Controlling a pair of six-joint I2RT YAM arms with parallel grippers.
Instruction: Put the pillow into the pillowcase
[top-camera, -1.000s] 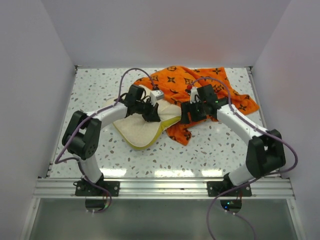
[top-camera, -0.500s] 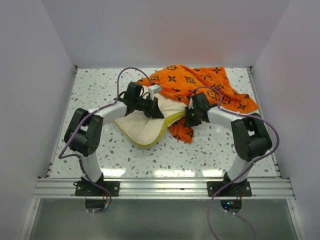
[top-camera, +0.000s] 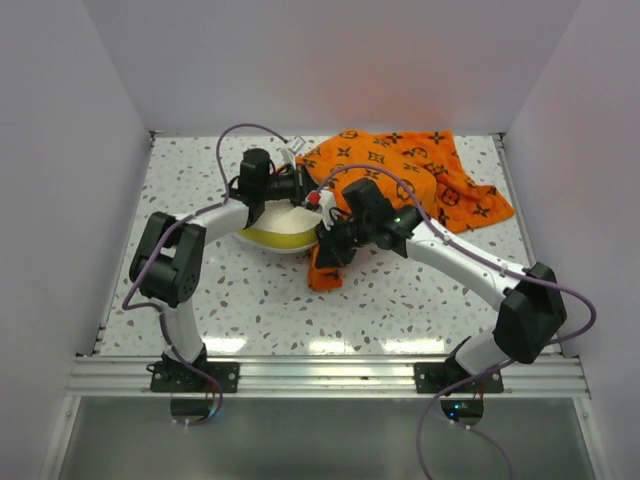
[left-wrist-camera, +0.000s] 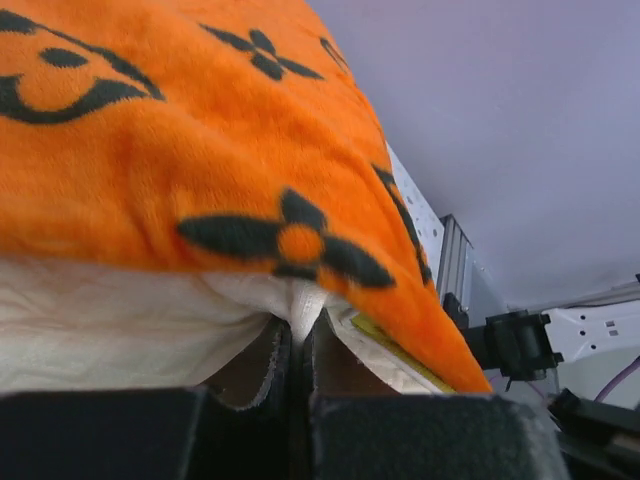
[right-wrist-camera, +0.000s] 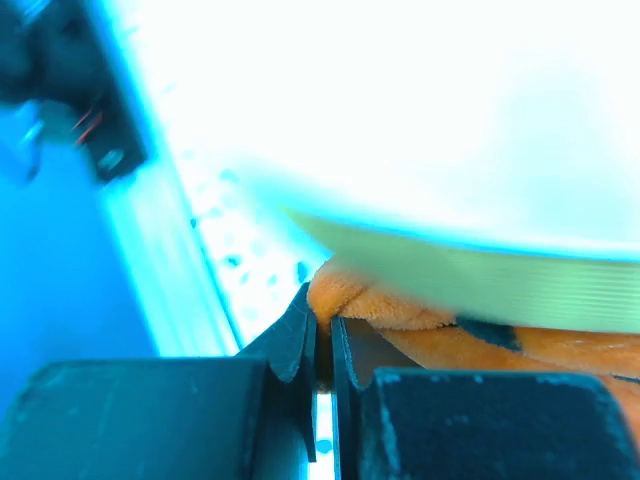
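Currently: the pillow (top-camera: 272, 226) lies left of the table's middle, with its right part hidden under the near-left edge of the pillowcase (top-camera: 400, 170).
Pillow, visible part: a cream face and the yellow band (right-wrist-camera: 480, 282), showing just left of the orange cloth.
Pillowcase: bunched over the far right of the table (top-camera: 420, 290), with one flap hanging toward the near side beside the pillow.
Left gripper (left-wrist-camera: 297, 335): jaws nearly together, pinching a fold of the pillow's white fabric, with the orange cloth draped directly over it.
Right gripper (right-wrist-camera: 322, 330): jaws narrow, nipping a fold of the orange hem just beneath the yellow band.
Step in hand: by my judgement, feeding the pillow into the case mouth, the left arm pushing and the right arm holding the opening.
How to do it well: hold the hem taut and low toward the near side, so the mouth stays a clear slot. Drive the pillow to the far right in one flat line, leading with a corner instead of the whole edge.
Grip care: both pinches are shallow folds of soft cloth, so a slow, steady pull should be less likely to slip than a jerk.
Cannot tell: whether the pillow sits inside the opening or merely under one layer.
Progress: early to middle, since most of the case looks unfilled.
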